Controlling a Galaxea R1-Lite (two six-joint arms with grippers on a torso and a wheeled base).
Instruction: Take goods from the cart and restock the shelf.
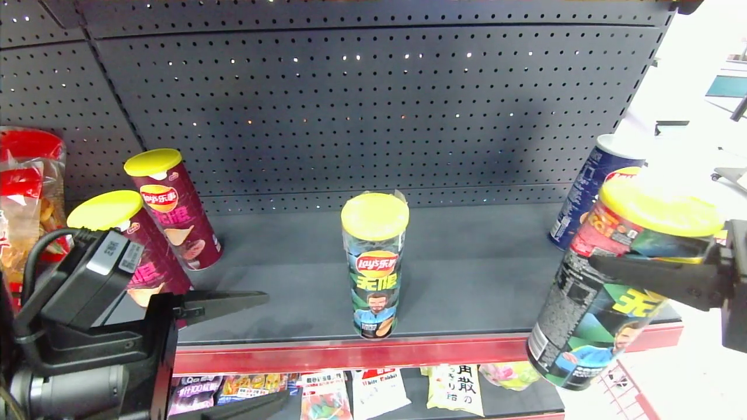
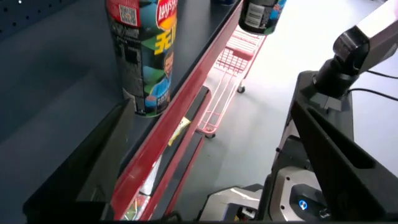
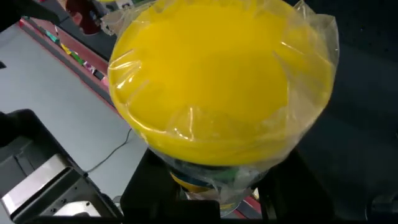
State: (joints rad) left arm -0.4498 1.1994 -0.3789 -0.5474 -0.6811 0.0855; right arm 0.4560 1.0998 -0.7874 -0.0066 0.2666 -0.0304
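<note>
While carrying the green can [image 1: 601, 315] in the air off the right end of the shelf [image 1: 478, 274], has the right gripper [image 1: 636, 262] clamped on it just below the yellow lid [image 3: 217, 81], likely so that the base is free to touch down first. Held tilted, with the bottom low and in front of the red front rail [image 1: 350, 354], not yet above the shelf board; by judgement needs lifting and straightening before placing. From the right wrist, clear film [image 3: 311, 37] seen wrapped over the lid. Standing on the shelf: one matching green can [image 1: 374, 265] upright in the middle near the front edge, two maroon cans [image 1: 175, 210] at the left, one behind the other, and a blue can [image 1: 586, 192] at the right back, just behind the held one. Between the middle can and the blue can, bare board, probably the place meant for the new one, beside its own kind. Low at the left, in front of the nearer maroon can, the left gripper [image 1: 271, 349] with fingers apart and nothing between them, perhaps parked aside to give room. Below the shelf end, a red wire cart [image 2: 230, 68], most likely the source of the goods. Possible risk: knocking the blue can with the tilted body when going in.
</note>
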